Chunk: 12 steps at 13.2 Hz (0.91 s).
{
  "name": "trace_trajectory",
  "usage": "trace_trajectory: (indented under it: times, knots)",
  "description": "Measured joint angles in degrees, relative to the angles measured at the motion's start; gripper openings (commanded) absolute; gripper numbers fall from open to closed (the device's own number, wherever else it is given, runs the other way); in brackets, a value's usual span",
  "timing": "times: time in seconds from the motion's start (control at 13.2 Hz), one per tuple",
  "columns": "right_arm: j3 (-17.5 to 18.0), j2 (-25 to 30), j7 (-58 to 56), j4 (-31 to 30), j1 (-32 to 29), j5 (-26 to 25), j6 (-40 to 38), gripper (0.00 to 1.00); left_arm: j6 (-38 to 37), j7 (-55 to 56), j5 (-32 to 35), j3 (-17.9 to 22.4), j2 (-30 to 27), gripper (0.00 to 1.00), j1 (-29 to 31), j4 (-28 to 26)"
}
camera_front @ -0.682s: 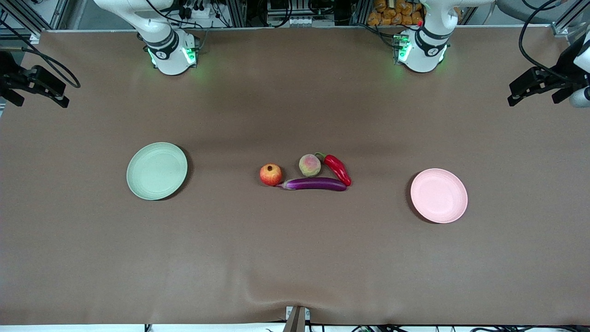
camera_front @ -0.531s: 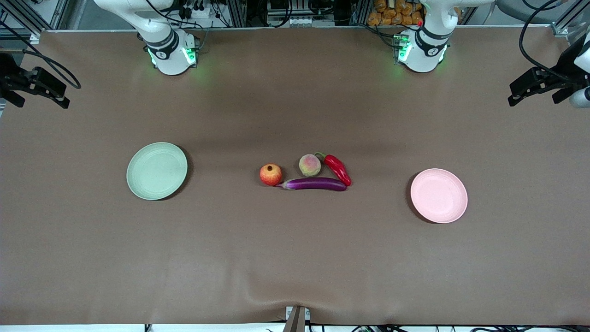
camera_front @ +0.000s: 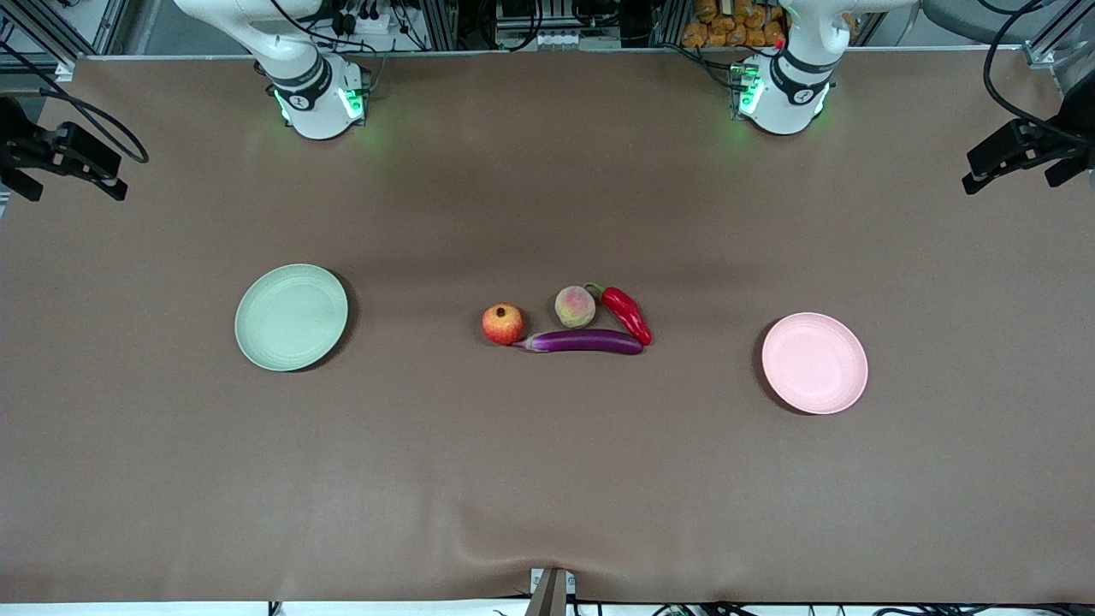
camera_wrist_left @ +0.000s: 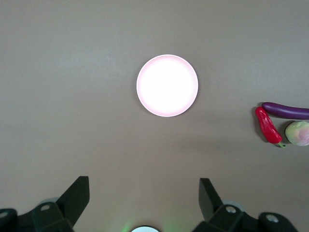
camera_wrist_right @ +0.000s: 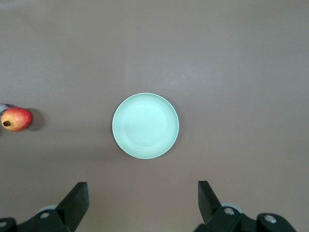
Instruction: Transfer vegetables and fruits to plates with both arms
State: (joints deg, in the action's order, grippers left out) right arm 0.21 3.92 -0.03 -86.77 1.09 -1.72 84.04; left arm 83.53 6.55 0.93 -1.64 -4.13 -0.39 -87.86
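Note:
The purple eggplant, red chili pepper, peach and pomegranate lie clustered at the table's middle. The green plate is empty toward the right arm's end. The pink plate is empty toward the left arm's end. My left gripper is open and empty, high over the cloth between its base and the pink plate; it shows in the front view. My right gripper is open and empty, high near the green plate; it shows in the front view.
A brown cloth covers the whole table, with a slight wrinkle at the edge nearest the front camera. The arm bases glow green along the table's farthest edge.
My left gripper has shifted a little outward toward the left arm's end of the table. The right gripper has barely moved. The produce and plates have not moved.

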Motion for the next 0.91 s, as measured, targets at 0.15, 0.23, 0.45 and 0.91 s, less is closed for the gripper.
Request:
trace_trajectory:
  times: [0.15, 0.23, 0.45, 0.91]
  knots:
    - [0.00, -0.04, 0.00, 0.00, 0.00, 0.00, -0.18, 1.00, -0.29, -0.03, 0.00, 0.00, 0.20, 1.00, -0.01, 0.00]
    - [0.00, -0.06, 0.00, 0.00, -0.01, 0.00, -0.23, 1.00, -0.35, -0.31, 0.00, -0.01, 0.31, 1.00, -0.01, 0.00]
    - [-0.05, -0.11, 0.00, 0.00, -0.37, 0.00, -0.32, 1.00, -0.52, -2.05, 0.00, 0.00, 0.62, 1.00, 0.17, -0.05]
    - [-0.06, -0.15, 0.00, 0.00, -0.49, 0.01, -0.45, 1.00, -0.67, -2.23, 0.00, 0.02, 0.79, 1.00, 0.89, -0.97]
